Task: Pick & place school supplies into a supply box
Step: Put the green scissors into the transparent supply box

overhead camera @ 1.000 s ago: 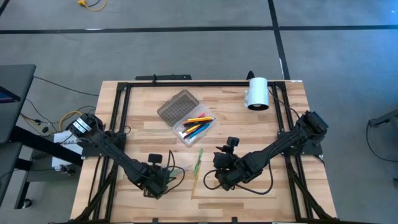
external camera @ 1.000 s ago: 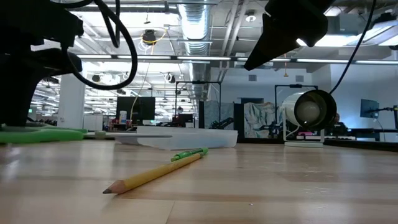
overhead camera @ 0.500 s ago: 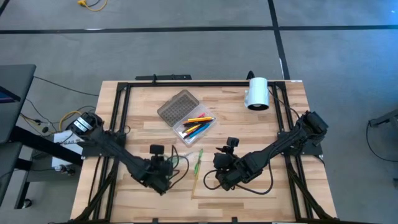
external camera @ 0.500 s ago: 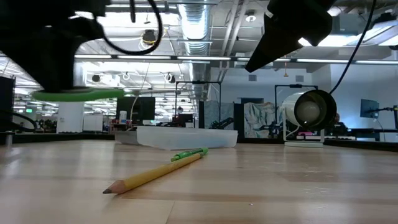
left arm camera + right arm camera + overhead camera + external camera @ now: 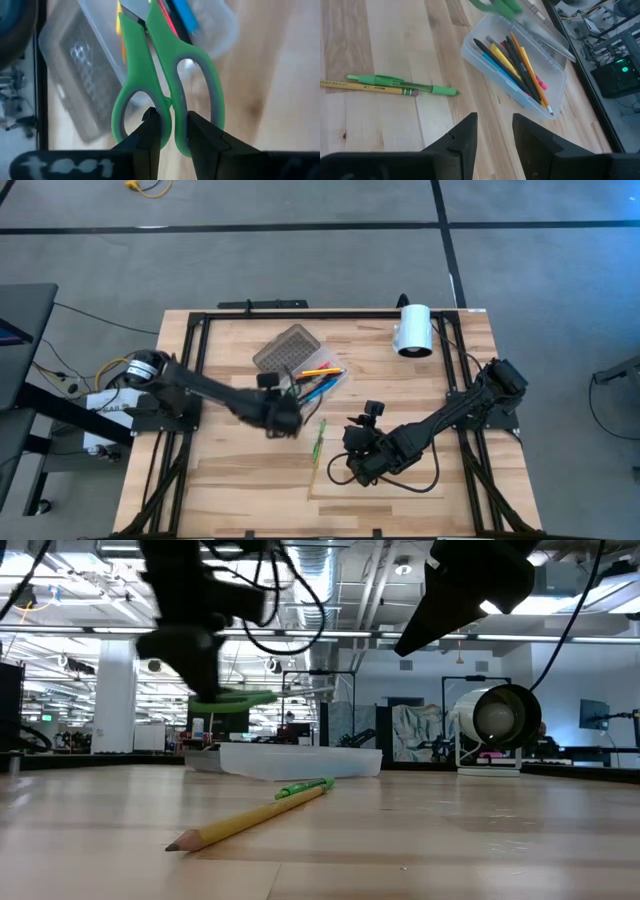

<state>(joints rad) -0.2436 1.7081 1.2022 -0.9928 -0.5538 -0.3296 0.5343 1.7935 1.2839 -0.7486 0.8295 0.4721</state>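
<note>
Green-handled scissors (image 5: 167, 75) hang in my left gripper (image 5: 170, 127), which is shut on them just above the near-left end of the supply box (image 5: 318, 387). The box is a clear tray holding several pens and pencils (image 5: 512, 62), with its grey dotted lid (image 5: 283, 350) folded open on the table. A green pen (image 5: 402, 82) and a yellow pencil (image 5: 367, 86) lie side by side on the wood near the box. My right gripper (image 5: 492, 130) hovers open over the table beside them, touching nothing. My left gripper pinches the scissors' handles where the two green loops meet (image 5: 169, 107), one finger (image 5: 152, 130) against each loop's inner bar. The fingers slant down from the table's left. The scissors are lifted clear and lie about level (image 5: 232, 697), their blades pointing away over the box.
A white cylinder (image 5: 413, 330) lies at the table's far right. Black frame rails (image 5: 190, 350) run along the table's left, right and far edges. Bare wood spreads across the near half of the table.
My left gripper has swung from the near left of the table toward the far side and the right, up to the supply box, turning as it went. The scissors have risen off the table with it and now hang clear by the box.
</note>
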